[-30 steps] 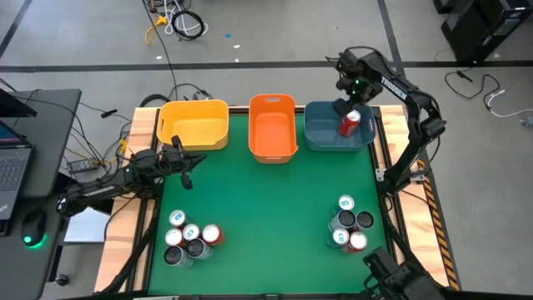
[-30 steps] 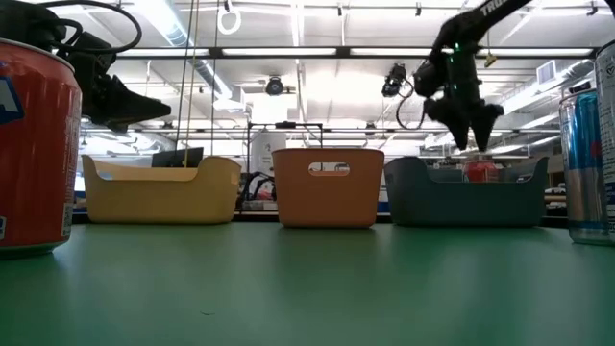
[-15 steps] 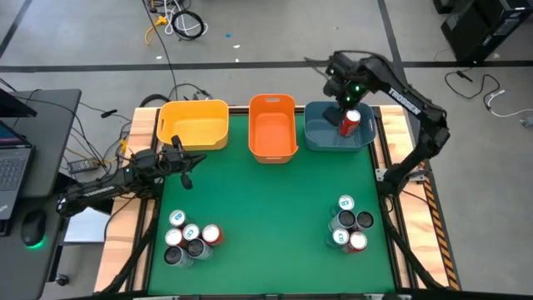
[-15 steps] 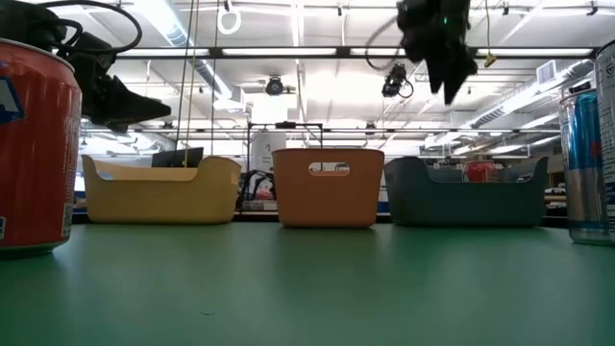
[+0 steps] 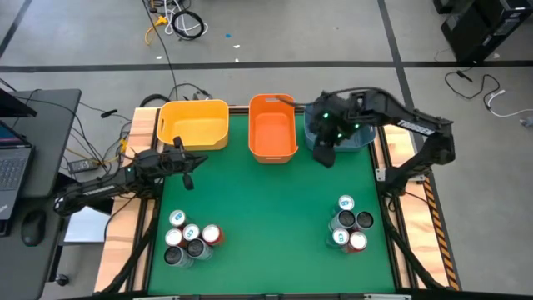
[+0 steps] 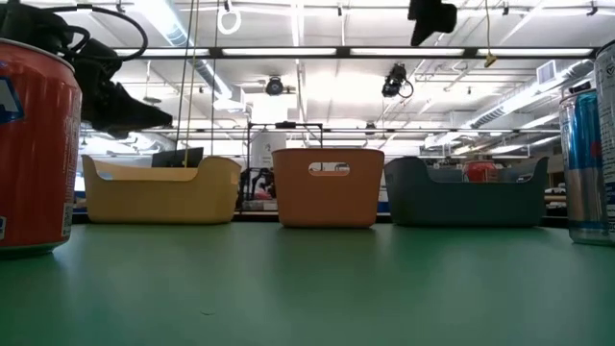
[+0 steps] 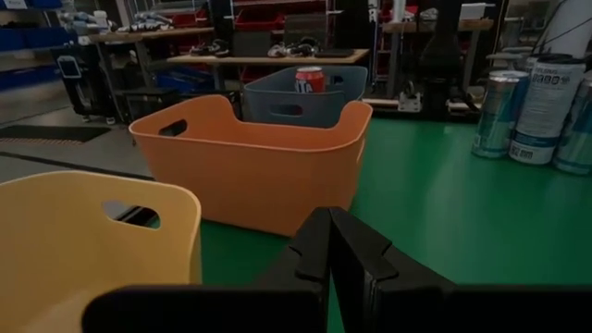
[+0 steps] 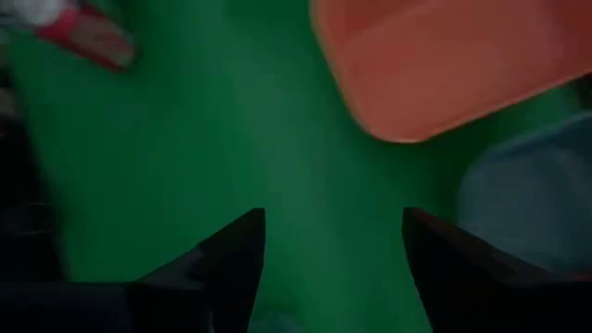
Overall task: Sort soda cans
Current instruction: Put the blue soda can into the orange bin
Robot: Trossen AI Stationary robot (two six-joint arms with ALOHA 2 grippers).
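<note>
High view: left tool (image 5: pixel 185 161), clenched on nothing, waits below the yellow bin (image 5: pixel 194 123). One red can (image 7: pixel 309 80) sits in the blue bin (image 5: pixel 360 138); right tool (image 5: pixel 325 152), fingers apart and carrying nothing, hangs beside that bin. Judged next: fetching from the right can cluster (image 5: pixel 349 224).

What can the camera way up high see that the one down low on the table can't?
Only the high camera shows in full the two bunches of cans, left and right, plus the right gripper, open, beside the orange bin. Only the low camera shows a red can peeking over the blue bin's wall. Both show the yellow bin and the other two bins in a row.
</note>
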